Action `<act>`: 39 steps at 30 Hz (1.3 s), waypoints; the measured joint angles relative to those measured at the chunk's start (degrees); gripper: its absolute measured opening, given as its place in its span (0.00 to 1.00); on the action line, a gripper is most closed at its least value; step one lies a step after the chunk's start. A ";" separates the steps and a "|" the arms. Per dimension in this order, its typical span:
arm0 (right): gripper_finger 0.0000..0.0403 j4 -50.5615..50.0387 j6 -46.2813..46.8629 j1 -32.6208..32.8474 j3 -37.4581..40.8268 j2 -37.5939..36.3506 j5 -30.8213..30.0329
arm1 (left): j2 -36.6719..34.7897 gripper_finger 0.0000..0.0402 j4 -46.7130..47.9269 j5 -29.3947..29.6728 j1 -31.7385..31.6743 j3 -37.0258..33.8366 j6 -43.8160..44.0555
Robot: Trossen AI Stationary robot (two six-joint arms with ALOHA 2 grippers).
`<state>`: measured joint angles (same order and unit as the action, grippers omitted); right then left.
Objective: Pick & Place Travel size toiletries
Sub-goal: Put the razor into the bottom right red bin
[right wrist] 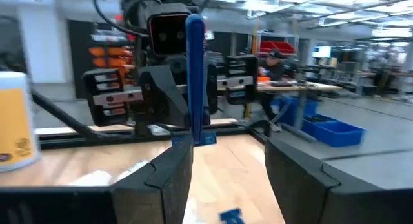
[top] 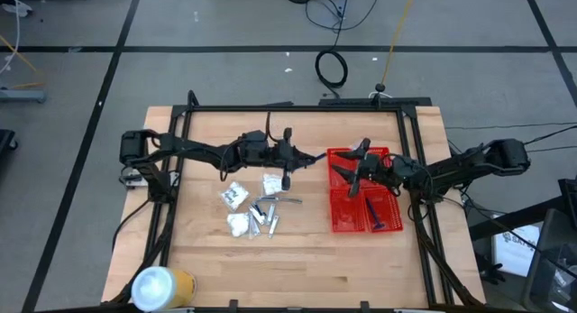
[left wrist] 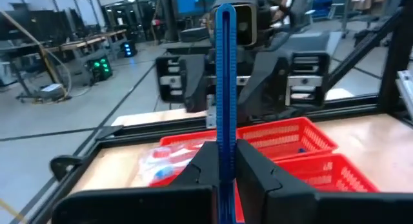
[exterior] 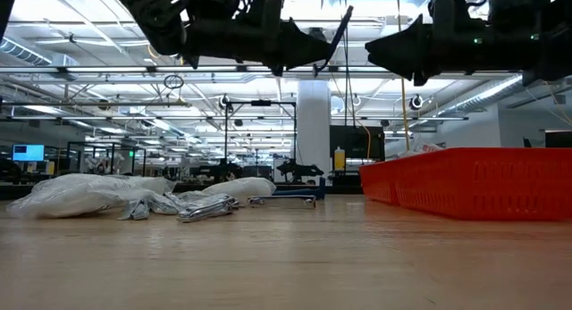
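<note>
- Right now I have the left gripper [top: 317, 157] raised above the table [top: 297, 259], just left of the red basket [top: 343, 218]; its fingers [left wrist: 206, 162] are clamped on a blue stick [left wrist: 225, 88], a razor or toothbrush handle, which I can't tell apart.
- From the left wrist view the stick stands straight up out of the closed jaws, and the basket lies beyond it.
- Facing it, the right gripper [top: 347, 171] hangs over the basket's far-left part, its fingers [right wrist: 164, 166] standing apart.
- From the right wrist view the stick [right wrist: 195, 75] shows beside one right finger; I can't tell whether that finger touches it, and the left jaws clearly hold it.
- In the low view both grippers sit high above the tabletop, tips close together, with the stick [exterior: 340, 37] slanting between them.
- Already in the basket, I see another blue item [top: 376, 214] in the near-right compartment, and something red and blue in a clear wrapper [left wrist: 164, 167] in a compartment near the left gripper.
- On the table left of the basket lies the pile: white packets [top: 236, 196] and short silver tubes [top: 267, 211], close together.
- At the table's near-left corner stands a white-and-yellow tub [top: 160, 286], well apart from everything else.
</note>
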<state>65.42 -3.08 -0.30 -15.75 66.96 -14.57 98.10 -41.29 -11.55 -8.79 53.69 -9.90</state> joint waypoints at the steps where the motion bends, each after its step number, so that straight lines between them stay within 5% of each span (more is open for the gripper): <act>1: 0.46 1.39 0.59 -0.16 -0.02 0.75 1.24 | 0.00 0.04 -0.17 -0.01 0.20 0.00 0.01; 13: 0.48 8.00 0.79 -0.50 -6.08 9.96 8.69 | 0.00 0.02 0.17 -0.02 1.17 0.02 1.10; 23: 0.44 7.99 -3.02 -0.48 -9.74 13.73 8.87 | 0.00 0.03 1.35 0.00 1.21 0.04 1.13; 39: 0.05 7.05 -5.57 -0.50 -9.73 13.66 8.68 | 0.00 0.02 2.79 -0.02 1.26 0.09 0.62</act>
<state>72.47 -8.64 -0.80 -25.47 80.62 -5.89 98.10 -38.50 -11.57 -7.53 53.78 -9.28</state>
